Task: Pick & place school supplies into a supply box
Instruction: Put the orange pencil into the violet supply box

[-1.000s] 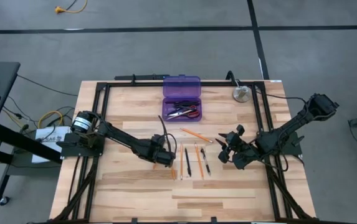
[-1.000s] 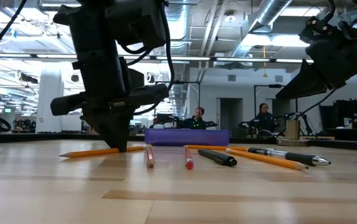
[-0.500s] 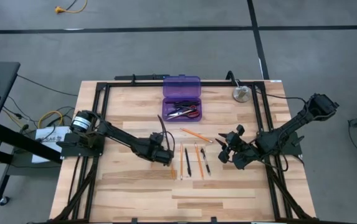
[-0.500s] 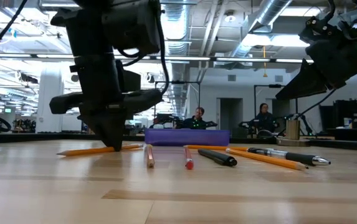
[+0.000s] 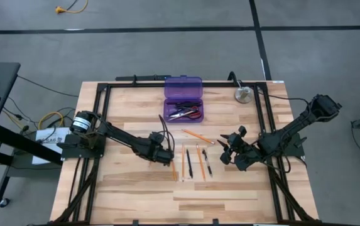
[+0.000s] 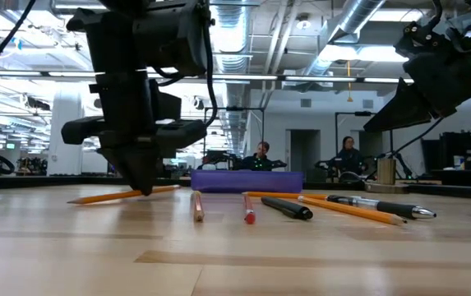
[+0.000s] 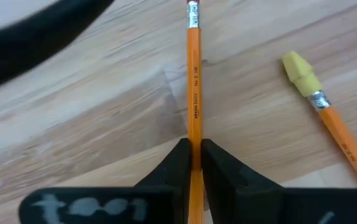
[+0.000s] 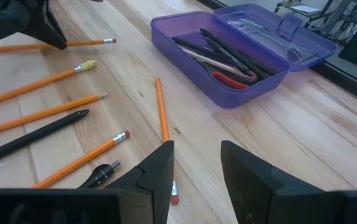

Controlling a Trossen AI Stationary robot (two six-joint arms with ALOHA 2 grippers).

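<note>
The purple supply box (image 5: 183, 108) stands open near the table's far edge, lid (image 5: 183, 83) laid back, with dark pens and red-handled scissors (image 8: 231, 78) inside. My left gripper (image 5: 166, 158) is shut on an orange pencil (image 5: 173, 168) left of the row. Three more pencils (image 5: 182, 162) (image 5: 199, 162) and two dark pens (image 5: 189, 162) (image 5: 206, 162) lie flat on the wood, and another pencil (image 5: 197, 135) lies aslant beyond them. My right gripper (image 5: 230, 154) hovers open to the right of the row, touching nothing. My left gripper pinches the orange pencil's shaft (image 7: 194, 140) between its two fingertips, about midway along it. The fingers (image 6: 140, 185) come from above, pointing down, across the pencil. The pencil stays nearly level, its eraser end (image 7: 192, 9) pointing away from the wrist; whether it is clear of the wood I cannot tell.
A round silver disc (image 5: 243, 95) sits near the far right corner. A black frame rail (image 5: 180, 83) runs around the table edge. Bare wood lies along the near side (image 5: 180, 201). People sit in the room beyond the table (image 6: 261, 154).
My left gripper, still shut on the pencil, has drifted a little toward the table's left edge and slightly upward, carrying the pencil away from the row. My right arm has kept still.
</note>
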